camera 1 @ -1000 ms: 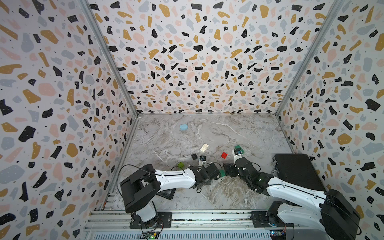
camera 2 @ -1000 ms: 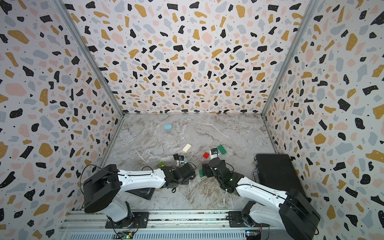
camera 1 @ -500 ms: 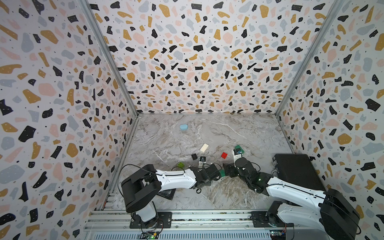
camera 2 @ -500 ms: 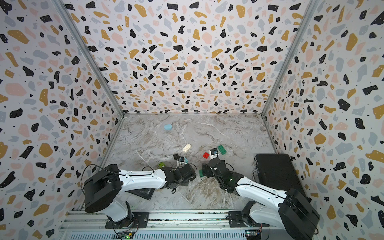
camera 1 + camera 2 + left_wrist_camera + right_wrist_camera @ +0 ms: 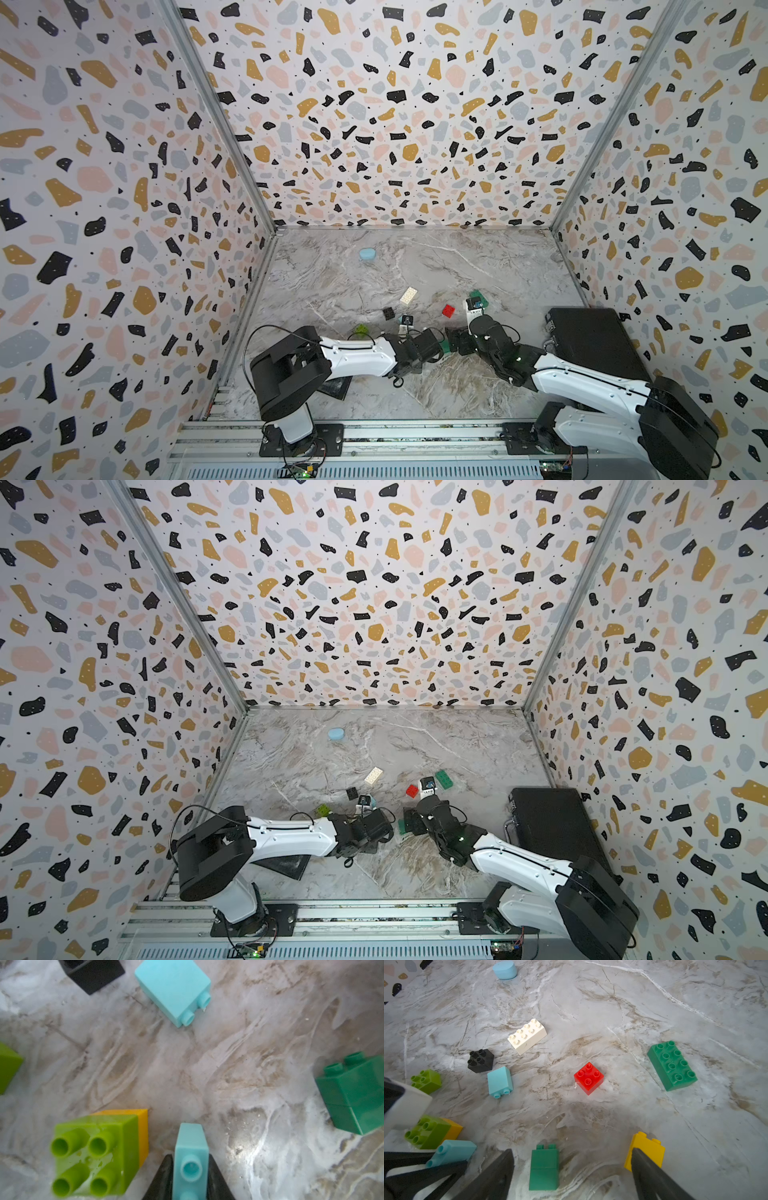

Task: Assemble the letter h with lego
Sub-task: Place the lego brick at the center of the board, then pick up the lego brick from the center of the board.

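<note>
Over on the left, the left gripper [image 5: 190, 1157] is pinched tight on a narrow light blue brick [image 5: 191, 1140], with both fingers [image 5: 164, 1176] pressed flat to its sides. Just beside it a lime-and-orange pair [image 5: 428, 1132] rests on the tabletop [image 5: 591, 1001]. Farther out from that arm there's a single lime brick [image 5: 361, 329], then a black brick [image 5: 388, 313]. A square light blue brick [image 5: 500, 1080] is tipped on its side just beside the black one. A long white brick [image 5: 408, 296] lies studs up beyond them. Far back, well apart from everything, sits a pale blue lump [image 5: 367, 254].

Into the middle now: a dark green stack [image 5: 544, 1167], two small bricks joined and lying on their side, sits between the two grippers. The right gripper [image 5: 572, 1151] is spread wide around it, holding nothing, with a clear gap on each side. A yellow brick [image 5: 646, 1147] shows just behind one of its fingers [image 5: 652, 1174]; whether they touch cannot be told.

Farther back, a red brick [image 5: 588, 1078] sits alone, studs up. Then comes a long dark green brick [image 5: 671, 1065], and at the far right a black case [image 5: 590, 345].
</note>
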